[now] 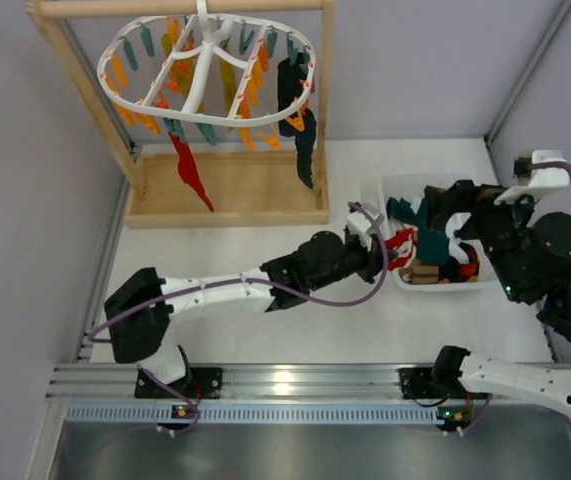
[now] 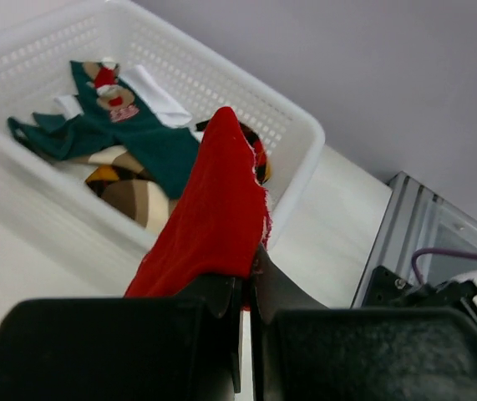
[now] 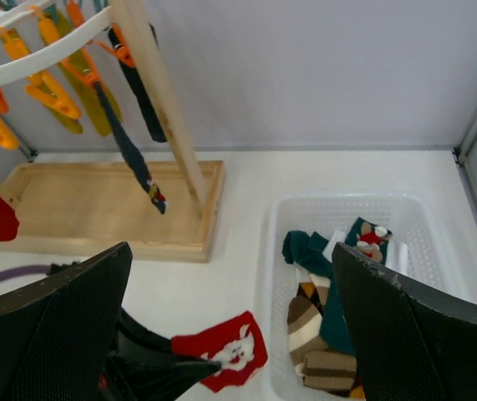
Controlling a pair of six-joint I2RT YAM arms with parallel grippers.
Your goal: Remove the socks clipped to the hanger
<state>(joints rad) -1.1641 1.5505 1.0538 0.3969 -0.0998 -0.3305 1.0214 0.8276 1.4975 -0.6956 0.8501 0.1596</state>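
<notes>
Red fabric fills the middle of the view from my left wrist: my left gripper is closed tight on one end of a red sock, and the rest of it lies out from the fingertips, up against the near wall of the white basket. From above, this gripper is just beside the left side of the basket, and the sock reaches to the rim. My right gripper hovers above the basket with its fingers spread wide and nothing between them. Under it, a green sock and some brown striped ones lie inside. The hanger is well apart from both my grippers, at the far left of the table under the wooden frame. Five socks hang clipped to it: a second red sock at the front, two mustard socks in the middle, and two dark socks at the right side.
</notes>
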